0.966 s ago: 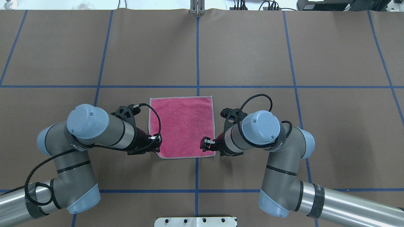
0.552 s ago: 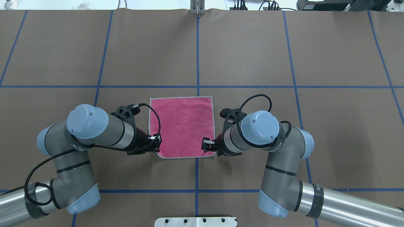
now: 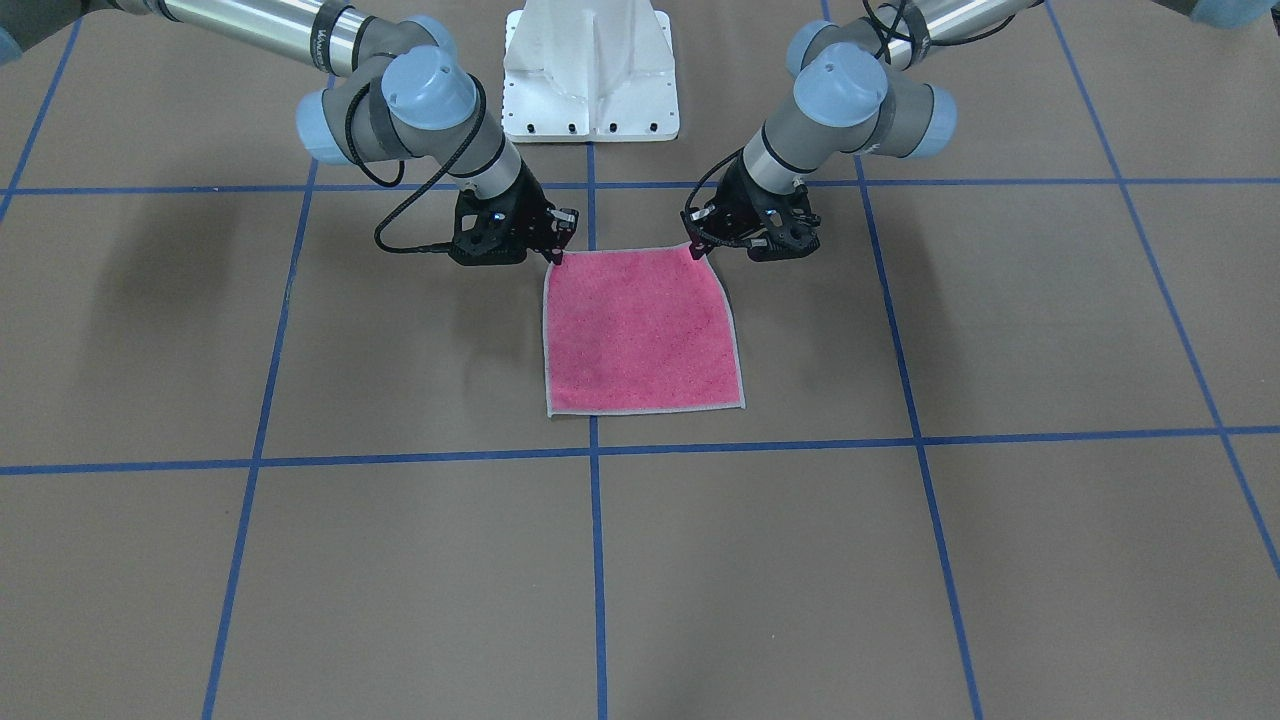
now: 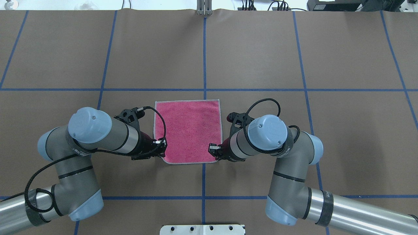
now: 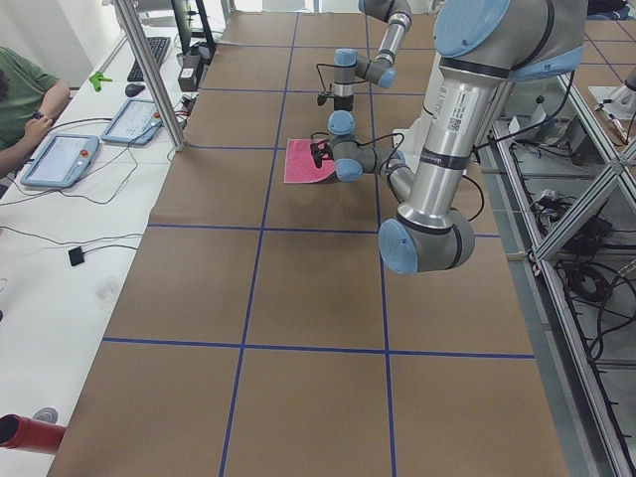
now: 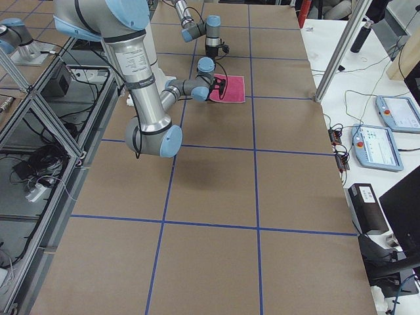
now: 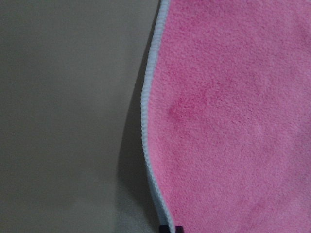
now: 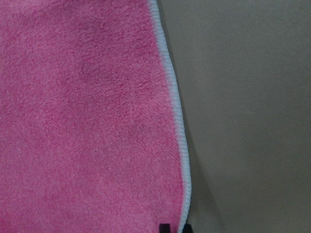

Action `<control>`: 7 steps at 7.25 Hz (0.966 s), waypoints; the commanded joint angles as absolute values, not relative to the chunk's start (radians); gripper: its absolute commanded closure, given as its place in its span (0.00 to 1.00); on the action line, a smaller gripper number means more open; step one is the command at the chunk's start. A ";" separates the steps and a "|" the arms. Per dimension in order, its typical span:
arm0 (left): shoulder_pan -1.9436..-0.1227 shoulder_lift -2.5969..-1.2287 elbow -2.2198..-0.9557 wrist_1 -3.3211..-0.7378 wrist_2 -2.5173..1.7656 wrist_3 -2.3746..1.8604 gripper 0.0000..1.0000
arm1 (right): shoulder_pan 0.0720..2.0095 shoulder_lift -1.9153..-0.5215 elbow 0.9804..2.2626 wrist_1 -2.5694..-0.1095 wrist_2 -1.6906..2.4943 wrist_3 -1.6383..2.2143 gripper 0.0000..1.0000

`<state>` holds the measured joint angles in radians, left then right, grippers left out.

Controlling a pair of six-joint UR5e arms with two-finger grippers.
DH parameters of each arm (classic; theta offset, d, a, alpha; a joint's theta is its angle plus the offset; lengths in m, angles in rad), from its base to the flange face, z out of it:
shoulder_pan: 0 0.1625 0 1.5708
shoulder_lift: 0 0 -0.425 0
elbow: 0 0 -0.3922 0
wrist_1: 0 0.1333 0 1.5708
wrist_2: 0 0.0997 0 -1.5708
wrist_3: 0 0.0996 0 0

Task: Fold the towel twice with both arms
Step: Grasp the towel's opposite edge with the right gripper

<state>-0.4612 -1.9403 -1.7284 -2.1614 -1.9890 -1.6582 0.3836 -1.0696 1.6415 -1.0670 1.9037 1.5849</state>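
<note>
The towel [image 4: 187,130] lies pink face up at the table's middle, with light grey edging; it also shows in the front view [image 3: 640,330]. My left gripper [image 4: 162,147] is shut on its near left corner, on the right in the front view [image 3: 693,250]. My right gripper [image 4: 212,150] is shut on its near right corner, on the left in the front view [image 3: 556,255]. Both held corners are raised slightly off the table. In each wrist view the towel's edge [image 7: 146,111] [image 8: 177,121] runs down to dark fingertips [image 7: 165,228] [image 8: 164,227] at the bottom.
The white pedestal base [image 3: 590,70] stands just behind the towel on the robot's side. Blue tape lines [image 4: 204,52] grid the brown table. A metal post [image 4: 204,8] is at the far edge. An operator [image 5: 20,99] sits at a side desk with tablets [image 5: 60,159].
My right gripper's fingers have closed in on the near right corner, and that corner has pulled slightly inward. The left arm has barely moved.
</note>
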 commanded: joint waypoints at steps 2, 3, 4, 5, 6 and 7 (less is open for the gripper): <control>-0.472 -1.941 -1.744 -2.161 -1.990 -1.658 1.00 | 0.400 -1.069 1.660 -1.054 1.914 1.580 1.00; -0.488 -1.944 -1.746 -2.158 -1.990 -1.658 1.00 | 0.413 -1.068 1.672 -1.054 1.916 1.577 1.00; -0.500 -1.944 -1.746 -2.157 -1.991 -1.658 1.00 | 0.429 -1.065 1.672 -1.055 1.914 1.574 1.00; -0.509 -1.945 -1.746 -2.155 -1.990 -1.658 1.00 | 0.452 -1.059 1.671 -1.055 1.916 1.575 1.00; -0.521 -1.950 -1.744 -2.161 -1.990 -1.657 1.00 | 0.465 -1.043 1.661 -1.057 1.914 1.572 1.00; -0.540 -1.982 -1.734 -2.155 -1.990 -1.657 1.00 | 0.472 -1.036 1.658 -1.058 1.913 1.574 1.00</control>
